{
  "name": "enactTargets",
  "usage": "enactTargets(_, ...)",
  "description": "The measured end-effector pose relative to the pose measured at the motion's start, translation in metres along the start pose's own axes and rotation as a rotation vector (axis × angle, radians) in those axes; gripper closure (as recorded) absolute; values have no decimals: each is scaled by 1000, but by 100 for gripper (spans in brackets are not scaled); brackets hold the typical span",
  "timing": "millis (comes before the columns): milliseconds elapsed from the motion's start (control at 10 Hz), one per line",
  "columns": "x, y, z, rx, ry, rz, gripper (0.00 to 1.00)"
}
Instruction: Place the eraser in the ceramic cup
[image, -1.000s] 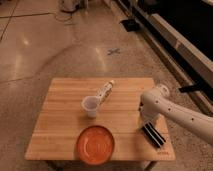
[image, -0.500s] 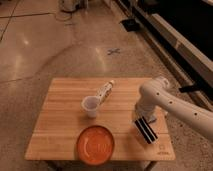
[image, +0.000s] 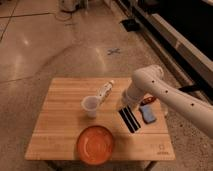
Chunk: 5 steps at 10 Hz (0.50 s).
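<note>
Camera view: the gripper is seen with jaws closed on the far end of the eraser, held high over the table; the ceramic cup is set left of the jaws.

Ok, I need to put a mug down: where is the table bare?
The left side of the table is bare, from the ceramic cup and orange plate out to the edge. The near right corner is also free. The right middle is crowded: the gripper holding the eraser, beside the blue object.
</note>
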Motion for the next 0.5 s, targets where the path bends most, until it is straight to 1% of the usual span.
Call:
enactTargets(300, 27, -40, -13, 85, 40, -54, 100)
enactTargets(400, 34, -49, -15, 112, 50, -62, 100)
enactTargets(500, 43, -61, -17, 146, 60, -71, 100)
